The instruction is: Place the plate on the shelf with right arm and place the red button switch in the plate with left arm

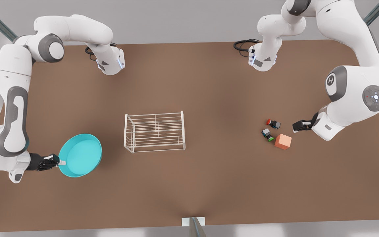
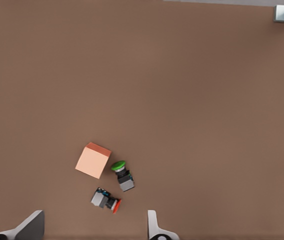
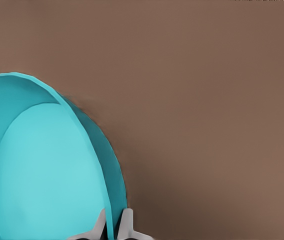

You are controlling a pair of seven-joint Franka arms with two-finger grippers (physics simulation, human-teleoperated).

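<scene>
Right gripper (image 1: 59,161) clenched on plate (image 1: 81,154) rim, well off shelf (image 1: 155,131); stiff, light, likely slippery. Left gripper (image 2: 94,227) released beside red button switch (image 2: 107,201): tiny, grip body.

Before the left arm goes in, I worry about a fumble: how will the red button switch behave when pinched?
The red button switch lies on its side, so its round cap may let it roll or pivot. It looks tiny against the left gripper, so it probably slips easily. The green button switch sits close and could get nudged.

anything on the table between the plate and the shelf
No, in the front view only bare brown table lies between the plate, held by the right gripper, and the shelf.
</scene>
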